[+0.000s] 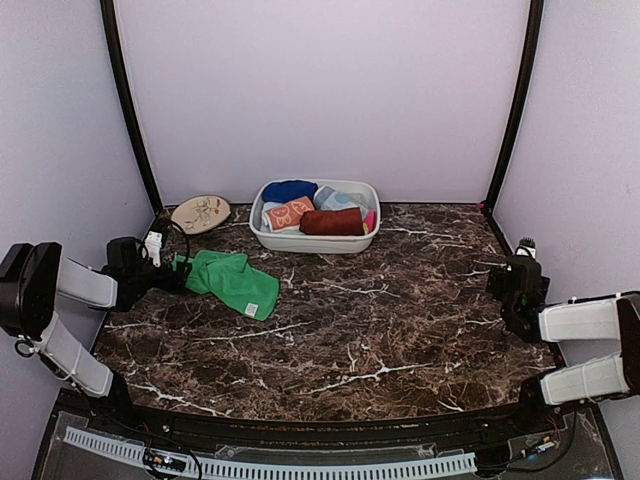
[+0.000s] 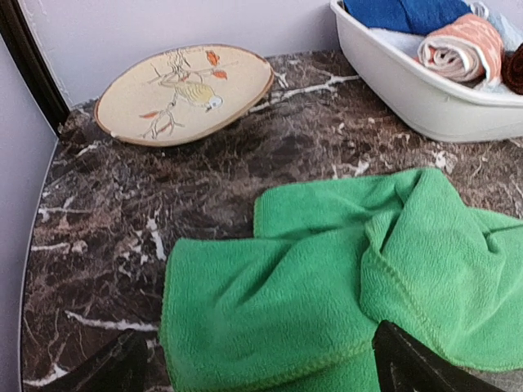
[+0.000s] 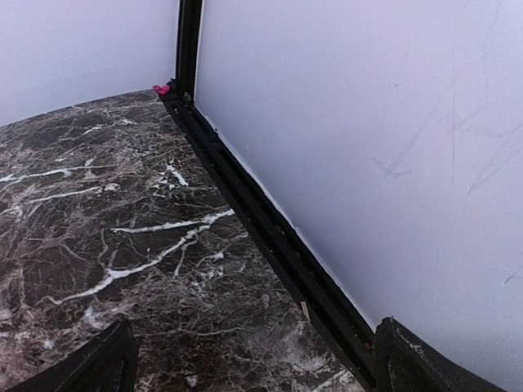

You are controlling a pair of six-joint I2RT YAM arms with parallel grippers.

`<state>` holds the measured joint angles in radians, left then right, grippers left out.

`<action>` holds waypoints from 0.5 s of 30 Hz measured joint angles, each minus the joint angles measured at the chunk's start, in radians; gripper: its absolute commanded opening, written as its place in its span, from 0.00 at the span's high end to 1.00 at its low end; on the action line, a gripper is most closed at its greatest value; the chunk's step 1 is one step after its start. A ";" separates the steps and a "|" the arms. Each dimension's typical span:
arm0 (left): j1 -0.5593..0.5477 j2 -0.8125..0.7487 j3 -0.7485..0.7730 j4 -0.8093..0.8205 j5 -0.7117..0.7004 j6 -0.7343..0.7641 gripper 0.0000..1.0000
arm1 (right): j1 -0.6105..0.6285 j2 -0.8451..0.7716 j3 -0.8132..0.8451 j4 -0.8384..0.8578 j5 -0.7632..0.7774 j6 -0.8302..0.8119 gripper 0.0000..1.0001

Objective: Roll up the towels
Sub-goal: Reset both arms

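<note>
Green towel (image 1: 232,281) lying crumpled, unrolled, at table's 9 o'clock; likely next to roll. Left gripper (image 1: 176,270) hovering at its edge, jaws wide, seemingly lining up for grab. Orange towel (image 1: 288,212) and rust-brown towel (image 1: 332,222) sitting rolled in basin (image 1: 300,241) at 12 o'clock, apparently finished. Right gripper (image 1: 514,286) idling at 3 o'clock, jaws wide, holding nothing.

Green towel (image 2: 327,278), lower edge seemingly cropped

Crumpled green towel (image 2: 343,278) lies on the worktop (image 2: 106,204) before the spread fingers (image 2: 409,363). Painted plate (image 2: 184,94) far left; basin (image 2: 425,98) holding a rolled orange towel (image 2: 462,49) far right.
</note>
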<state>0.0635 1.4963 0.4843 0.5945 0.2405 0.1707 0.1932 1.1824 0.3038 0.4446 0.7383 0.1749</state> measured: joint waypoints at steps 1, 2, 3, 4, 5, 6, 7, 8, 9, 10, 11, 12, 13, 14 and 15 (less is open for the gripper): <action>0.000 0.012 -0.001 0.039 0.000 -0.010 0.01 | -0.007 0.002 -0.029 0.050 -0.001 -0.011 0.00; 0.000 0.022 -0.002 0.074 0.003 -0.019 0.01 | -0.015 0.002 -0.058 0.100 -0.008 -0.022 0.00; 0.000 0.033 -0.001 0.110 0.006 -0.027 0.01 | -0.029 0.003 -0.083 0.150 -0.027 -0.031 0.00; 0.000 0.045 0.002 0.133 0.008 -0.034 0.01 | -0.047 0.009 -0.096 0.188 -0.049 -0.037 0.00; 0.000 0.058 0.008 0.147 0.009 -0.040 0.01 | -0.064 0.019 -0.098 0.223 -0.067 -0.044 0.00; 0.000 0.071 0.014 0.154 0.008 -0.046 0.01 | -0.081 0.038 -0.098 0.268 -0.090 -0.051 0.00; 0.000 0.083 0.021 0.159 0.006 -0.052 0.01 | -0.095 0.060 -0.096 0.308 -0.111 -0.057 0.00; 0.000 0.089 0.022 0.165 0.005 -0.056 0.01 | -0.111 0.088 -0.093 0.355 -0.139 -0.063 0.00; 0.000 0.090 0.021 0.174 0.001 -0.063 0.01 | -0.123 0.111 -0.087 0.418 -0.199 -0.066 0.00; 0.000 0.090 0.017 0.188 -0.006 -0.068 0.01 | -0.136 0.135 -0.087 0.425 -0.204 -0.067 0.00; 0.000 0.089 0.005 0.221 -0.018 -0.074 0.01 | -0.145 0.156 -0.086 0.460 -0.248 -0.072 0.00; 0.000 0.085 -0.017 0.256 -0.027 -0.079 0.01 | -0.156 0.185 -0.083 0.505 -0.302 -0.084 0.00; 0.000 0.078 -0.043 0.288 -0.039 -0.084 0.01 | -0.161 0.210 -0.079 0.534 -0.340 -0.092 0.00; 0.000 0.072 -0.084 0.341 -0.050 -0.088 0.01 | -0.167 0.245 -0.075 0.578 -0.391 -0.106 0.00; 0.000 0.070 -0.135 0.411 -0.061 -0.091 0.01 | -0.176 0.282 -0.074 0.622 -0.443 -0.117 0.00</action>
<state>0.0635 1.5665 0.3489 1.0058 0.1795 0.0795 0.0174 1.4639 0.2298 1.0668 0.2958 0.0574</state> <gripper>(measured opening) 0.990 0.996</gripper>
